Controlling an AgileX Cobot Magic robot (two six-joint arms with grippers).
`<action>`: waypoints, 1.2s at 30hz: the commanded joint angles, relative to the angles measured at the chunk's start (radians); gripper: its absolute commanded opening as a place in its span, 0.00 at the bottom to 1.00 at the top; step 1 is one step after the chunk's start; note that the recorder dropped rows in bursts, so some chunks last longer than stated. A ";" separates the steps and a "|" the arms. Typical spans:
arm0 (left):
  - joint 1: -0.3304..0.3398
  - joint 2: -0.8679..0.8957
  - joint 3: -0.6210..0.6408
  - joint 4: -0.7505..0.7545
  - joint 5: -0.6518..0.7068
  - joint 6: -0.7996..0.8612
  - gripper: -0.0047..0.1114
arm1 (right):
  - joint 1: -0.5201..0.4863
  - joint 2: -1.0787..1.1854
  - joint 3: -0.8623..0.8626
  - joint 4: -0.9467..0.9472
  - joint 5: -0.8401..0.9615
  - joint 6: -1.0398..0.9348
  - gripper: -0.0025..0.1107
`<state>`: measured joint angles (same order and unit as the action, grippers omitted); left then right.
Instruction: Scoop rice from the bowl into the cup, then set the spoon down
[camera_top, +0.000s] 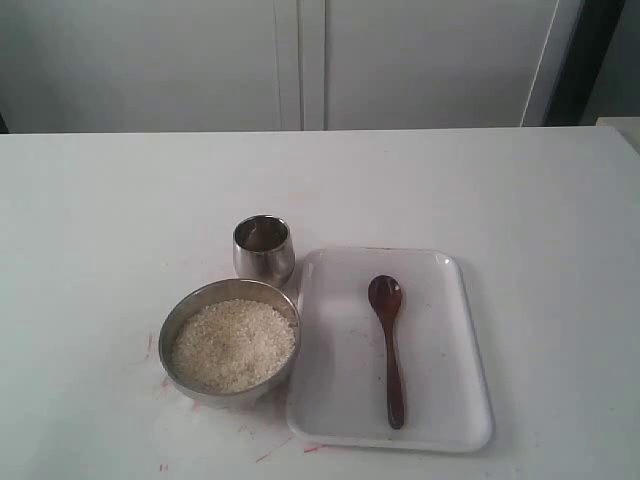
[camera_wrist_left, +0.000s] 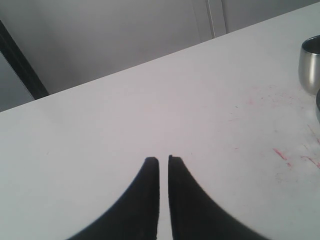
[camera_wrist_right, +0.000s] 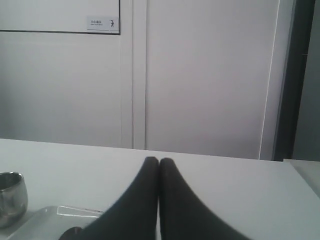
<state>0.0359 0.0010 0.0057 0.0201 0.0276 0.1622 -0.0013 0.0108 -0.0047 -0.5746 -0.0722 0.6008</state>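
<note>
White table (camera_top: 100, 200), bowl (camera_top: 235, 397) beside tray (camera_top: 440, 350) edge

Rice (camera_top: 232, 343) in bowl (camera_top: 196, 299), cup (camera_top: 264, 248) just behind it, spoon (camera_top: 388, 340) on tray (camera_top: 440, 340) to their right

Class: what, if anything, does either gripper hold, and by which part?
Nothing. The left gripper is part open and the right gripper shut, both empty; the spoon lies on the white tray.

The bowl (camera_top: 232, 288) is seen in brushed steel, the cup (camera_top: 264, 250) in shinier polished steel. The rice (camera_top: 232, 343) is shown as matt white grains. The spoon (camera_top: 388, 345) is made of glossy dark wood, the tray (camera_top: 340, 380) of smooth white plastic; the bench (camera_top: 100, 220) is finished matt white.
</note>
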 joint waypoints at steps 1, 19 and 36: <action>-0.001 -0.001 -0.006 -0.011 -0.006 -0.001 0.16 | -0.009 -0.004 0.005 0.006 -0.053 0.005 0.02; -0.001 -0.001 -0.006 -0.011 -0.006 -0.001 0.16 | -0.009 -0.004 0.005 0.575 -0.032 -0.587 0.02; -0.001 -0.001 -0.006 -0.011 -0.006 -0.001 0.16 | -0.009 -0.004 0.005 0.567 0.377 -0.601 0.02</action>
<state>0.0359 0.0010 0.0057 0.0201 0.0276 0.1622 -0.0013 0.0108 -0.0047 0.0000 0.2108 0.0116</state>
